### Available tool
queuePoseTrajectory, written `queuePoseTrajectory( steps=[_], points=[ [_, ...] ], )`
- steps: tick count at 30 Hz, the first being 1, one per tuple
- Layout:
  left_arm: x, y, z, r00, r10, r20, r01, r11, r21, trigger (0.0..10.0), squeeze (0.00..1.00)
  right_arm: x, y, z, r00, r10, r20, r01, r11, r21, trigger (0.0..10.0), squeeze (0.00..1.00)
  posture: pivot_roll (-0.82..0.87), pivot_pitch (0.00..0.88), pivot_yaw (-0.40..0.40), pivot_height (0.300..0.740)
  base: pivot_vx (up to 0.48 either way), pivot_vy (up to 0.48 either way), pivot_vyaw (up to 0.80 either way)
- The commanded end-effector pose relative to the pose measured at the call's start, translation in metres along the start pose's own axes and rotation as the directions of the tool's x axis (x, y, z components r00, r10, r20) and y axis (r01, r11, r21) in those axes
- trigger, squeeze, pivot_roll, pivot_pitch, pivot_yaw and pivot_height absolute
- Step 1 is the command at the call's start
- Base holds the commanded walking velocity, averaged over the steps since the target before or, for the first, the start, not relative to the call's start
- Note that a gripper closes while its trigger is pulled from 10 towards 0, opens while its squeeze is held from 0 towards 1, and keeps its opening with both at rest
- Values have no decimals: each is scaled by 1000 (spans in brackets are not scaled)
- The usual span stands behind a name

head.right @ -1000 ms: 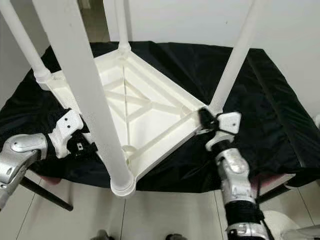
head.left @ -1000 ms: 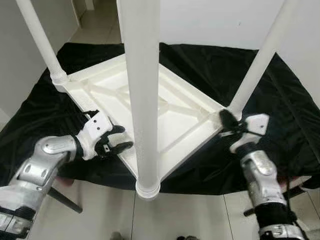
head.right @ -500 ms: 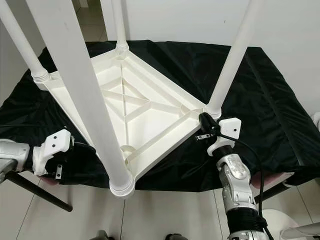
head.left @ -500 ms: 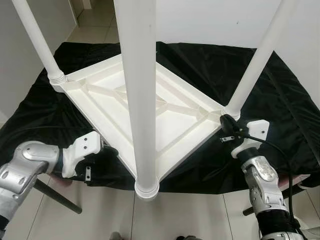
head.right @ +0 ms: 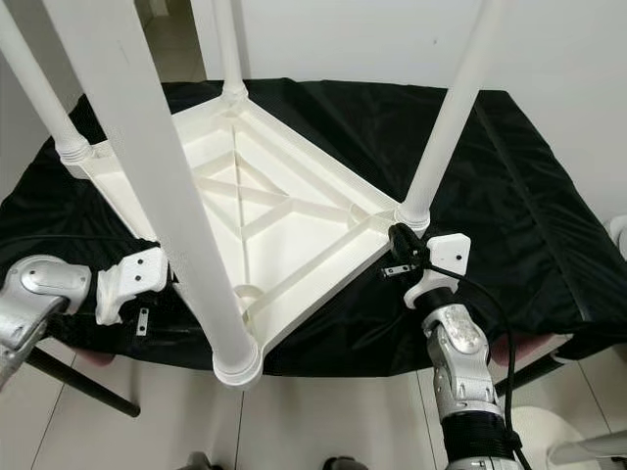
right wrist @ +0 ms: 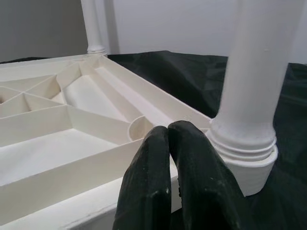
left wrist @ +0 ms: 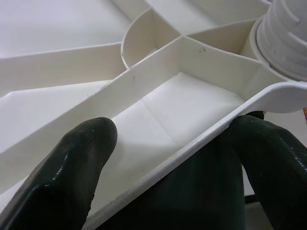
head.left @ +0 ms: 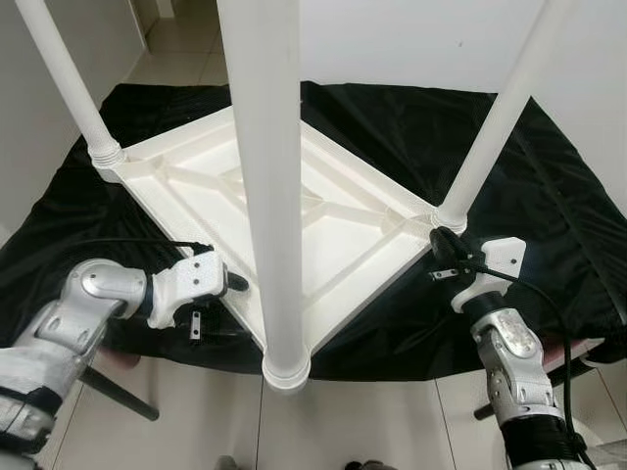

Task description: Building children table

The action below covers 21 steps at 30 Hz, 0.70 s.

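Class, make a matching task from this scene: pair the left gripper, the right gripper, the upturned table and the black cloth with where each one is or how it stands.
1. left gripper
2. right gripper
3. white table
4. black cloth

a. spread under everything
b. fingers pressed together by a leg socket
c. upside down, legs up
d. fingers astride the frame's rim

Pairs: 1-d, 2-b, 3-c, 4-a

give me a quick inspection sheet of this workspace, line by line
surface: black cloth draped over a low support.
job's things: white children's table upside down on the cloth, four legs up; nearest leg at the front corner.
clutter: nothing seen.
grippers: left gripper open, fingers straddling the table's rim; right gripper shut, at the rim beside the right leg.
cables: black cable looping off the right wrist.
surroundings: pale tiled floor, white wall.
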State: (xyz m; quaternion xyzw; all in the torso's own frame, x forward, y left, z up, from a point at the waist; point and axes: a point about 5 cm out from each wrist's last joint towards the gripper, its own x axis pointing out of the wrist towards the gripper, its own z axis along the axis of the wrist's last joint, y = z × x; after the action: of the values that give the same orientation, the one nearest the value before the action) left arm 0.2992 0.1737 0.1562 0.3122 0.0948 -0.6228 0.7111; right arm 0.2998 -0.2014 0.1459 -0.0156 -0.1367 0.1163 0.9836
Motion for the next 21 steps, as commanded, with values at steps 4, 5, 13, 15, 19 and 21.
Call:
queuePoseTrajectory(
  steps=[4, 5, 13, 15, 19, 21],
  points=[
    [0, 7, -1, 999, 31, -36, -30, 999, 38, 10000, 0, 0, 1, -1, 1000, 4, -13, -4, 1000, -2, 10000, 0, 0, 95, 40, 740, 0, 0, 0],
    [0, 7, -1, 999, 31, -36, -30, 999, 38, 10000, 0, 0, 1, -1, 1000, 4, -13, -4, 1000, -2, 10000, 0, 0, 95, 40, 740, 0, 0, 0],
    [-5, 16, -10, 995, -1, -98, 9, 997, 77, 10000, 0, -2, -5, 0, 1000, -14, -11, 14, 1000, -15, 10000, 0, -3, 83, 49, 740, 0, 0, 0],
    [-7, 17, -12, 992, -11, -126, 22, 996, 85, 10000, 0, -2, -4, -1, 1000, -13, -15, 13, 1000, -16, 10000, 0, -5, 82, 51, 740, 0, 0, 0],
    [-15, 22, -14, 988, -12, -157, 26, 995, 93, 10000, 0, -2, -2, -2, 1000, -10, -16, 10, 1000, -16, 10000, 0, 2, 78, 54, 740, 0, 0, 0],
    [-17, 21, -17, 983, -29, -180, 48, 994, 102, 10000, 0, -1, -2, -2, 1000, -11, -15, 11, 1000, -15, 10000, 0, 3, 79, 56, 740, 0, 0, 0]
  ],
)
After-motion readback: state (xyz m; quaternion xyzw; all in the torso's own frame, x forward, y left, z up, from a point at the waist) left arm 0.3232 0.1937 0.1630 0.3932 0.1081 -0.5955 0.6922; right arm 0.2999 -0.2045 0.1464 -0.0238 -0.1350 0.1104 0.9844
